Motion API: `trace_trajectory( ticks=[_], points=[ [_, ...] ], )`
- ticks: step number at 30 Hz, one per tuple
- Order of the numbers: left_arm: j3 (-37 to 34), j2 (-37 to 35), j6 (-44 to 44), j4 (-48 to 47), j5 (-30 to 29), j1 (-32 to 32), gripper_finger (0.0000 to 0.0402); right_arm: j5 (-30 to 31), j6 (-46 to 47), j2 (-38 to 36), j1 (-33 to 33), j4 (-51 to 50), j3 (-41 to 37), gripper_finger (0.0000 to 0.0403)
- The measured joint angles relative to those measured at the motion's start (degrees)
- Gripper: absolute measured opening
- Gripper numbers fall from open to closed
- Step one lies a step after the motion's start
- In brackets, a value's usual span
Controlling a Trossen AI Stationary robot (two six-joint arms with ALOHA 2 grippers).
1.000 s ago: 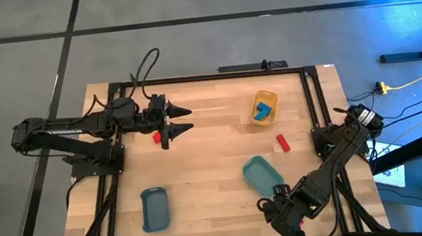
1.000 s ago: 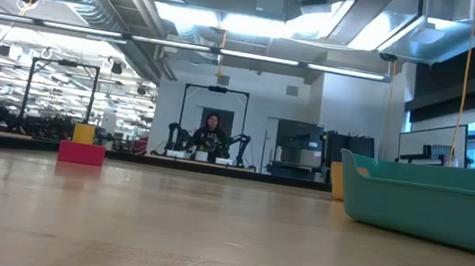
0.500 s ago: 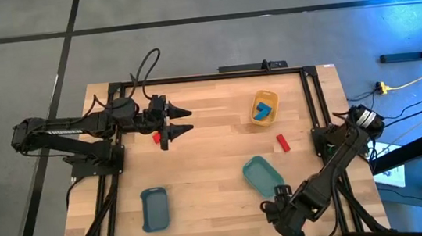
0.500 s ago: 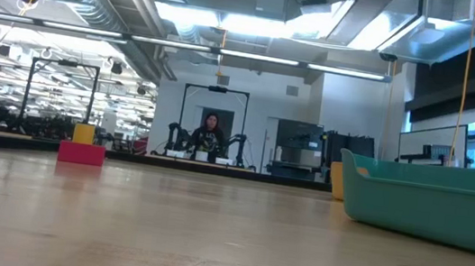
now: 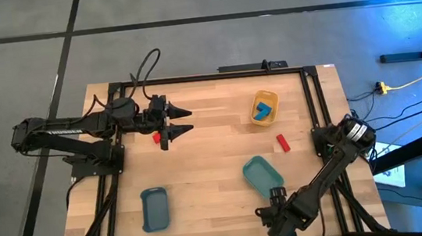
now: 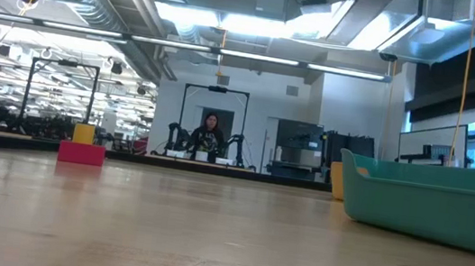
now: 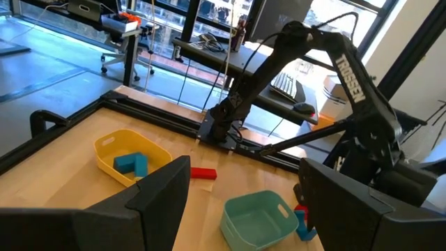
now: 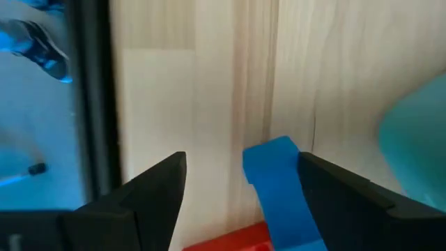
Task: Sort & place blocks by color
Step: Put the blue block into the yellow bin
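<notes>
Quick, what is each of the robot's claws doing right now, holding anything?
Left gripper: open, holding nothing, above the table near a red block.
Right gripper: open, holding nothing; a blue block lies between its fingers.

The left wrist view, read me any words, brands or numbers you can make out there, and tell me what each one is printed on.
"TROSSEN": white capitals running down the right arm, the dark one across the table.
A monitor beyond the table shows something, but it is too small to read.
No readable text shows on the yellow tray, the teal tray or the blocks.
</notes>
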Motion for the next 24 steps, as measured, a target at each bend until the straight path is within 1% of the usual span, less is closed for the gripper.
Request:
trace_trajectory(
  ticks=[5,6,9,17,21,24],
  points=[
    [0.00,0.00,0.00,-0.01,-0.02,0.00,0.0261,1.63,0.09,1.82,0.00,0.20,0.05,0.0276],
    [0.00,0.00,0.00,-0.02,-0.09,0.00,0.0261,2.74,0.08,2.09,0.00,-0.33,-0.20,0.0276],
    [0.00,0.00,0.00,-0.04,-0.19,0.00,0.0261,3.59,0.07,1.56,0.00,-0.27,0.13,0.0276],
    [0.00,0.02,0.02,-0.13,-0.20,0.00,0.0261,3.73,-0.17,1.66,0.00,-1.78,0.00,0.0276],
    [0.00,0.02,0.09,-0.13,-0.20,0.00,0.0261,3.41,1.75,0.08,0.18,-2.47,0.43,0.0276],
    [0.00,0.02,0.11,-0.13,-0.20,0.00,0.0261,3.77,5.93,-2.12,0.86,-2.35,1.36,0.0276]
  ],
)
